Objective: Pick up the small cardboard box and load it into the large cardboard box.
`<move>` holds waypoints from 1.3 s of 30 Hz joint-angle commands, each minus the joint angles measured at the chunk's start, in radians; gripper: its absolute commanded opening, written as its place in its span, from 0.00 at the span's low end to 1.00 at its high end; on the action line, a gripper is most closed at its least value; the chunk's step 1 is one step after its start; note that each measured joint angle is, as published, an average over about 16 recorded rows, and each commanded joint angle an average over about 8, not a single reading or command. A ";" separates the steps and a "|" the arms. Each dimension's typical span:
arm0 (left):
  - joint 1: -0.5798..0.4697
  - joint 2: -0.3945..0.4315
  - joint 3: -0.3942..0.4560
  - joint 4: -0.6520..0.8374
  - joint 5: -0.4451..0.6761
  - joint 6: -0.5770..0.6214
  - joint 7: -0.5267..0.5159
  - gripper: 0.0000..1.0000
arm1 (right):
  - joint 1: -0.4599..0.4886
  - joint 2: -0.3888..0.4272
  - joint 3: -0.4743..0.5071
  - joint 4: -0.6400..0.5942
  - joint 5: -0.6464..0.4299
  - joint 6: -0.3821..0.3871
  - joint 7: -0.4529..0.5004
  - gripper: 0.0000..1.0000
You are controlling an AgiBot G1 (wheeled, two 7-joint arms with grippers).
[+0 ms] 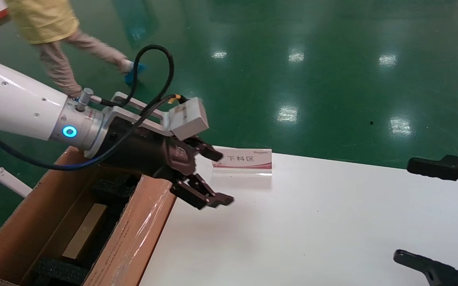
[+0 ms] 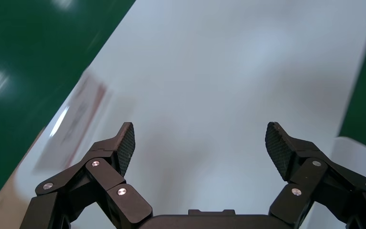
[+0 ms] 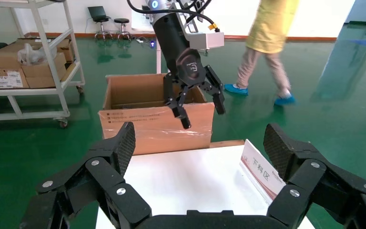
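Observation:
The large cardboard box (image 1: 22, 222) stands at the table's left end, its taped flap against the table edge; it also shows in the right wrist view (image 3: 152, 124). A plain brown small cardboard box (image 1: 86, 230) lies inside it between black foam pieces (image 1: 111, 188). My left gripper (image 1: 221, 177) is open and empty, hovering over the table just past the carton's flap; its pads (image 2: 126, 143) frame only bare white table. It also shows in the right wrist view (image 3: 202, 117). My right gripper (image 1: 416, 212) is open and empty at the table's right side (image 3: 200, 143).
A white-and-pink sign card (image 1: 245, 161) stands near the table's far edge, close to the left gripper (image 3: 262, 171). A person in yellow (image 1: 46, 24) walks on the green floor behind the carton. A shelf cart with boxes (image 3: 28, 62) stands farther back.

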 commanded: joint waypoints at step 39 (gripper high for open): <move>0.959 0.091 -1.226 0.042 -0.285 0.318 0.485 1.00 | 0.000 0.000 0.000 0.000 0.000 0.000 0.000 1.00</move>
